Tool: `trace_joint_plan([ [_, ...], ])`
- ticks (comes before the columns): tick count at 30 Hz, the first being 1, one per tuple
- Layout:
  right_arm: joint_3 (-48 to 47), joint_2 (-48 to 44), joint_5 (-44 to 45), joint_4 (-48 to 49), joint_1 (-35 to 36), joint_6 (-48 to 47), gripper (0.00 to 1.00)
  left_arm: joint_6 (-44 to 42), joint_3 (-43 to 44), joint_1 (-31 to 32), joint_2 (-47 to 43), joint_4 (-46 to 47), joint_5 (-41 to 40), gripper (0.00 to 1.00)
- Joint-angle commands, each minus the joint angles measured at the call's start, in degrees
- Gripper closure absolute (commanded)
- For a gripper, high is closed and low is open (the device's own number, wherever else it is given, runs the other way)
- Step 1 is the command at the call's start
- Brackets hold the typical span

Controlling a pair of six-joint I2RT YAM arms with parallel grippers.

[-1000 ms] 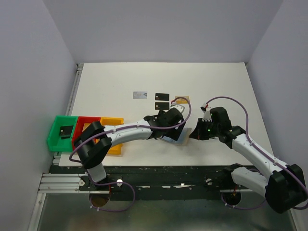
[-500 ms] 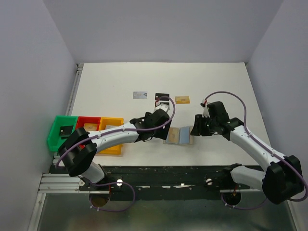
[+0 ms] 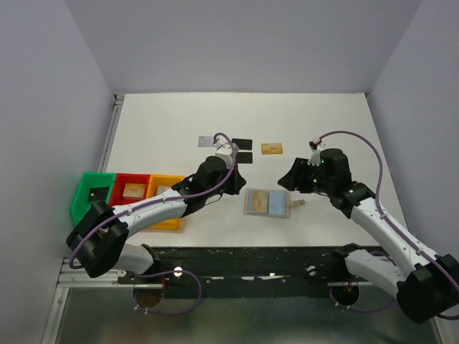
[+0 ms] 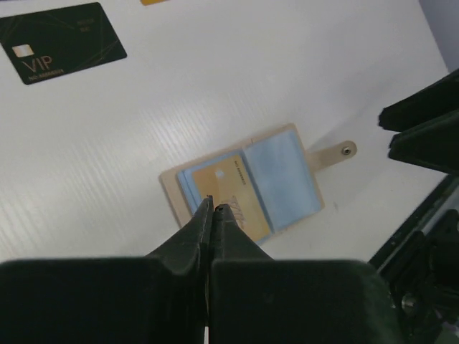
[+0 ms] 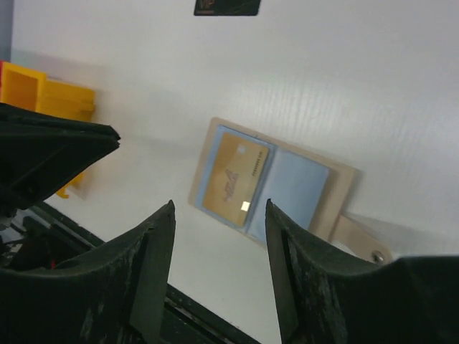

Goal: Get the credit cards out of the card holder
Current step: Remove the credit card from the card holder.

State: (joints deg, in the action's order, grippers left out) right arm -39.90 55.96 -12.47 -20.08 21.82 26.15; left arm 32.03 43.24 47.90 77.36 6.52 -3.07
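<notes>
left pincer [image 4: 213, 209] withdrawn | card holder [image 3: 278, 203] open, between it and right pincer [image 5: 219, 208]

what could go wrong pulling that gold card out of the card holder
Neither the shut left gripper nor the open right gripper pins the card holder, so pulling the gold card may drag the holder along. While shut, the left one would likely only push the card.
</notes>
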Motion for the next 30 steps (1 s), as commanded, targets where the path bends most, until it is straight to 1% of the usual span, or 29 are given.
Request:
trace_joint_plan([
  [1,1.8,6.1,-12.5,11.7,-0.1,8.2,0.42,5.8,-1.5,-4.6,3.2,17.6,19.9,1.00],
  [4,3.4,12.0,-16.8,15.7,-0.2,11.0,0.53,6.3,1.0,-5.1,8.1,16.8,25.7,1.00],
  [7,6.8,15.7,-18.6,23.4,-0.2,14.7,0.57,8.0,2.3,-5.2,13.2,16.9,27.9,1.00],
  [10,7.8,19.6,-19.7,26.5,-0.2,15.8,0.60,9.5,2.1,-5.2,16.9,18.3,28.2,1.00],
  [15,8.2,25.0,-19.8,28.5,-0.2,16.1,0.64,8.8,2.8,-5.2,18.6,14.1,24.0,1.00],
  [22,8.7,29.1,-18.8,28.6,-0.1,16.1,0.63,8.4,3.3,-5.2,20.8,9.4,20.0,1.00],
  [26,9.0,30.6,-18.0,28.1,-0.2,15.9,0.51,7.5,3.6,-5.2,21.3,6.4,18.2,1.00],
  [30,9.9,31.2,-17.3,28.5,-0.2,15.9,0.48,7.5,3.5,-5.2,21.7,5.7,17.7,1.00],
])
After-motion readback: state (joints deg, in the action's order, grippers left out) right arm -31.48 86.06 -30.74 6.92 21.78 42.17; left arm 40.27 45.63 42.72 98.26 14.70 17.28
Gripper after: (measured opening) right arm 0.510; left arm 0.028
